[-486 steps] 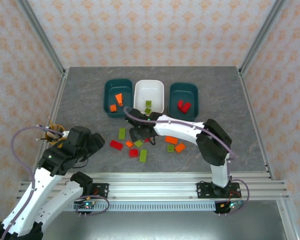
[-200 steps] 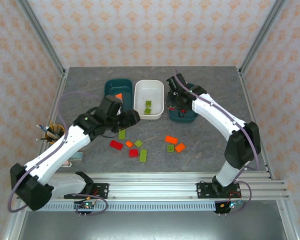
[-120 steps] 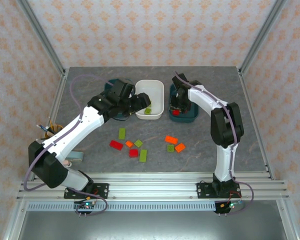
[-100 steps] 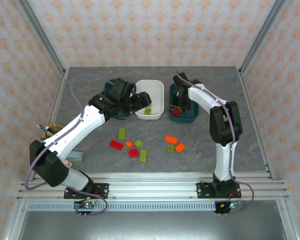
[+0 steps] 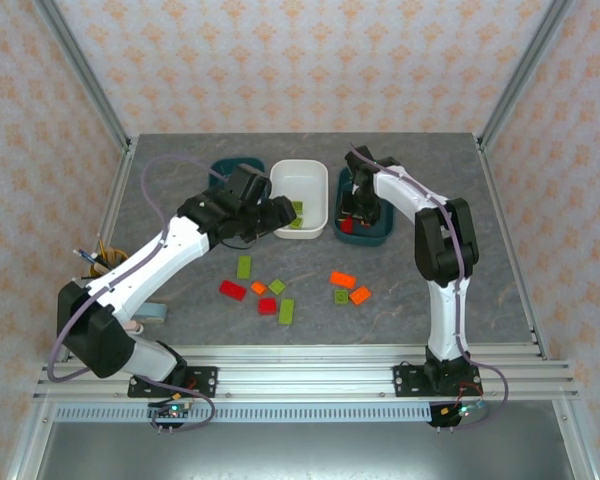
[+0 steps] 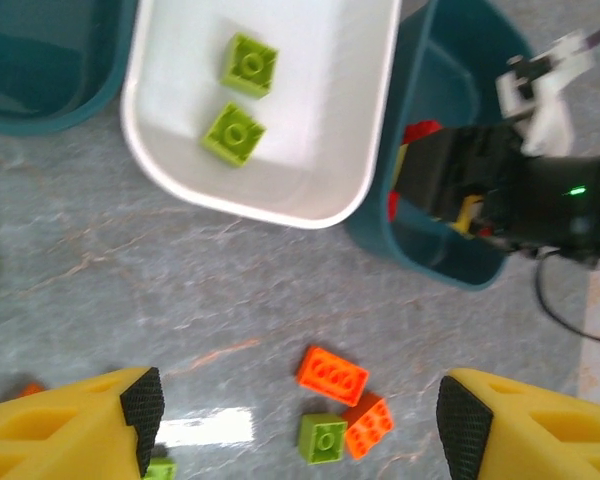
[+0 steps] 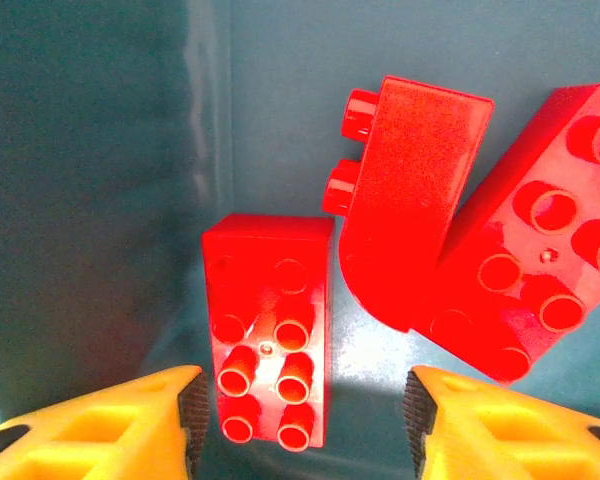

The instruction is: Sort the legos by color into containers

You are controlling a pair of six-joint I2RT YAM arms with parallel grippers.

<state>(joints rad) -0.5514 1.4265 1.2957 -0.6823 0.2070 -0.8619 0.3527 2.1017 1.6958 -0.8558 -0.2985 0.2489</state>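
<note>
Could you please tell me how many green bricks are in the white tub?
2. In the white tub, the farther green brick and the nearer green brick lie toward its near end. The left wrist view crops its far end.

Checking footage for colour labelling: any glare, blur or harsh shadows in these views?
Left wrist: white glare patch on the table, otherwise sharp. Right wrist: red legos crisp, pale sheen on the teal tub floor. Top external: even light, soft shadows.
</note>
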